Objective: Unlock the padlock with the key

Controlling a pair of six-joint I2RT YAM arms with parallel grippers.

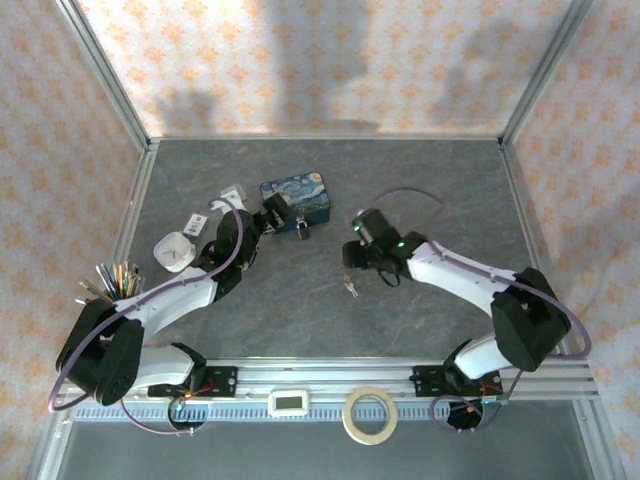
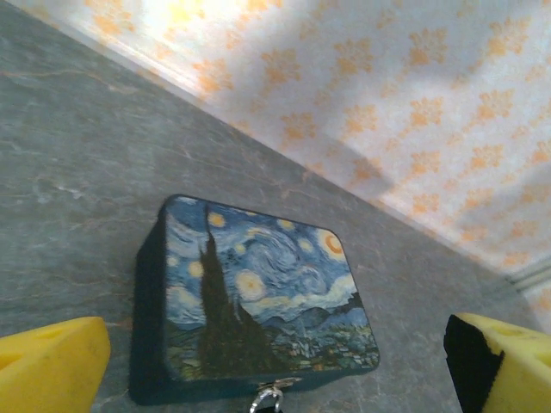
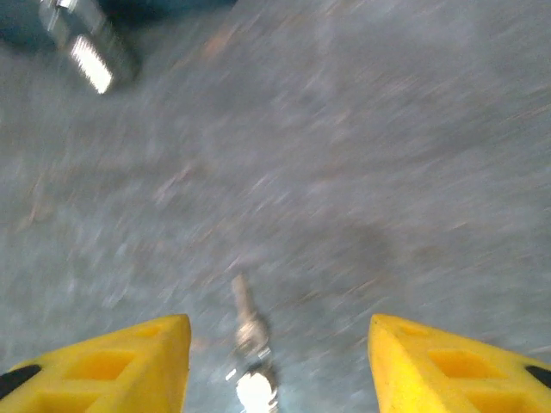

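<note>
"Top external view first: what was hard to make out?"

"The padlock (image 1: 301, 229) was only a tiny dark speck with a silvery top, touching the near edge of the blue starry tin (image 1: 297, 198). I could not tell whether its shackle was closed. The key (image 1: 351, 288) was a thin silver sliver lying on the grey worktop (image 1: 440, 170), well apart from the padlock."

"Did the wrist cameras help?"

"Partly. The right wrist picture was smeared with blur. The key (image 3: 248, 335) lay between the yellow fingers of the right gripper (image 3: 277, 344), which was about half open and holding nothing. The key's bright head was at the bottom edge. The padlock (image 3: 90, 56) was a blurred silvery glint at top left. In the left wrist view the left gripper (image 2: 275, 353) was wide apart and empty, facing the tin (image 2: 258, 292). Only a silvery loop of the padlock (image 2: 267, 398) showed, cut off by the bottom edge."

"Anything else around?"

"From above, the left gripper (image 1: 262, 222) sat just beside the tin and the right gripper (image 1: 352, 265) was just above the key. A white clock (image 1: 175, 250) and a cup of pens (image 1: 115, 280) stood at the left, and a tape roll (image 1: 369, 415) lay by the near rail."
</note>
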